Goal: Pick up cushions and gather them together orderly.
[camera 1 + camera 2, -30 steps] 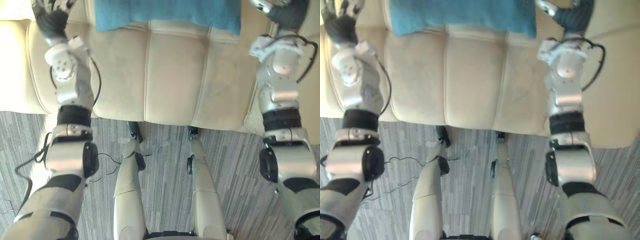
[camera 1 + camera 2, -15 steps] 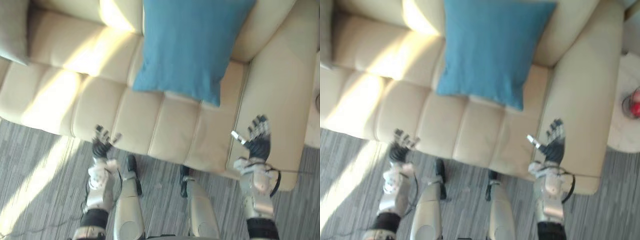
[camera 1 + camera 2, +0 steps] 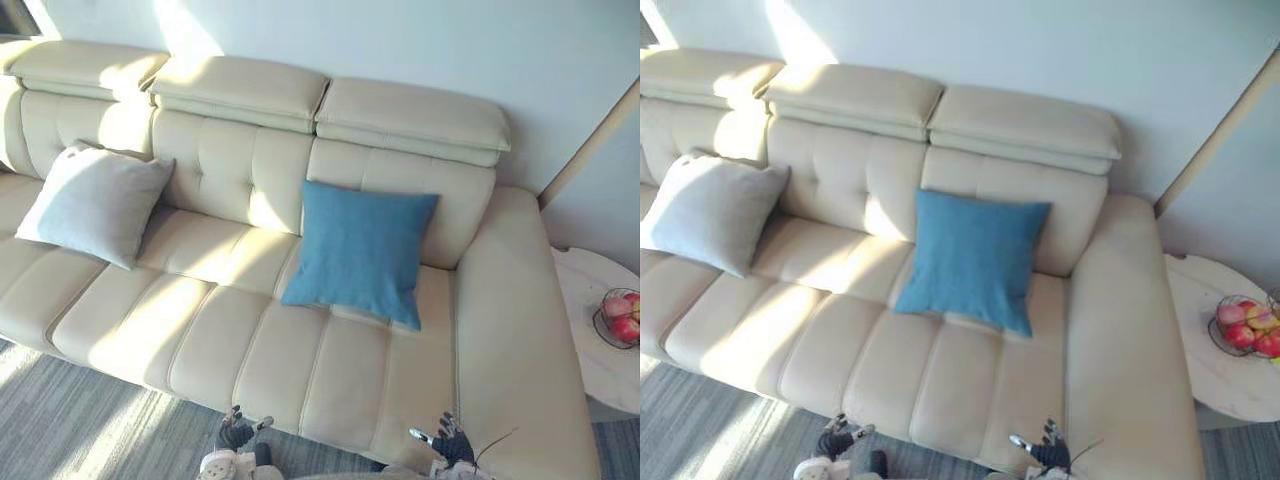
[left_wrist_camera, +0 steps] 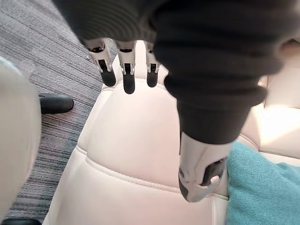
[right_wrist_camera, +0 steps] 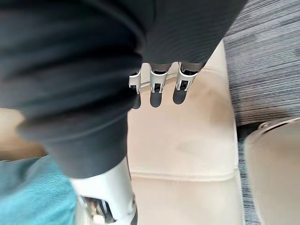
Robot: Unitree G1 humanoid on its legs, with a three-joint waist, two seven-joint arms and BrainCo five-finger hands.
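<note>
A blue cushion (image 3: 360, 250) leans upright against the backrest of the cream sofa (image 3: 220, 340), right of its middle. A grey cushion (image 3: 95, 200) leans on the backrest at the sofa's left end, well apart from the blue one. My left hand (image 3: 237, 432) and right hand (image 3: 445, 440) hover low at the sofa's front edge, both open and holding nothing. In the left wrist view the straight fingers (image 4: 127, 75) point over the seat, with a corner of the blue cushion (image 4: 262, 187) beside the thumb. The right hand (image 5: 157, 86) is likewise open over the seat.
A white side table (image 3: 600, 350) stands right of the sofa's armrest, with a wire basket of red fruit (image 3: 620, 320) on it. Grey striped carpet (image 3: 80, 430) lies in front of the sofa. A wall runs behind the headrests.
The camera has swung upward: the view went from my arms and the seat edge to the whole sofa. Both hands stay open and empty near the front edge.
</note>
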